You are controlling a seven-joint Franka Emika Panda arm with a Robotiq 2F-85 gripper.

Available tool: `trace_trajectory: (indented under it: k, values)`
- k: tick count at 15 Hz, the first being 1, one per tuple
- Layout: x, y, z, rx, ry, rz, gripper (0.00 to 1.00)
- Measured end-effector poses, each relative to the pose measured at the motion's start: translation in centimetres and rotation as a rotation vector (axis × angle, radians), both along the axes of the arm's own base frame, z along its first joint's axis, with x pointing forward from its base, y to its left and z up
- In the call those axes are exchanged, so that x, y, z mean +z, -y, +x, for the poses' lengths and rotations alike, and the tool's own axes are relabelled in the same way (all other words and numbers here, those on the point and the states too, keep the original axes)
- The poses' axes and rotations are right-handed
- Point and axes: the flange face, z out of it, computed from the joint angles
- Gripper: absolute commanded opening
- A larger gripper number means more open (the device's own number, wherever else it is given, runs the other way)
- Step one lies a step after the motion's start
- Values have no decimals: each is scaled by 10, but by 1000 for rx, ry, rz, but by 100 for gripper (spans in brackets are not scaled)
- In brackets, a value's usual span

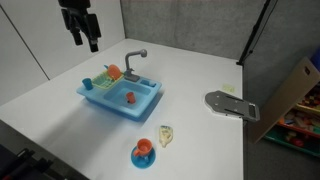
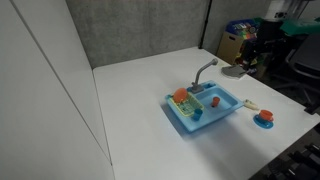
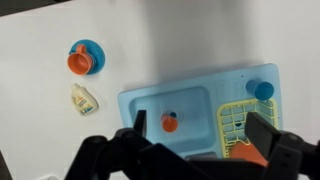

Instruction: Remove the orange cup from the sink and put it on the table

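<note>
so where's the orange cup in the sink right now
The orange cup sits in the open basin of the blue sink, near the middle of the wrist view, with the yellow rack just to its right.

In an exterior view I look down on the sink (image 1: 110, 105) near centre, from high and fairly close. In an exterior view the sink (image 2: 210, 112) sits toward 4 o'clock, farther off (seen from a different side). My wrist view faces straight down on the sink (image 3: 190, 105), with the jaws at 6 o'clock.
</note>
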Motion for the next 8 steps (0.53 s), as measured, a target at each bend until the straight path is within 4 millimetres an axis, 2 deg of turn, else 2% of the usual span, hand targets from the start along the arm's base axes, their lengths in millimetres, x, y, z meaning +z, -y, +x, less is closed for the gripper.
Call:
trace_trajectory:
  k: [8]
  values:
    - [-10, -1, 7, 0, 18, 1, 100]
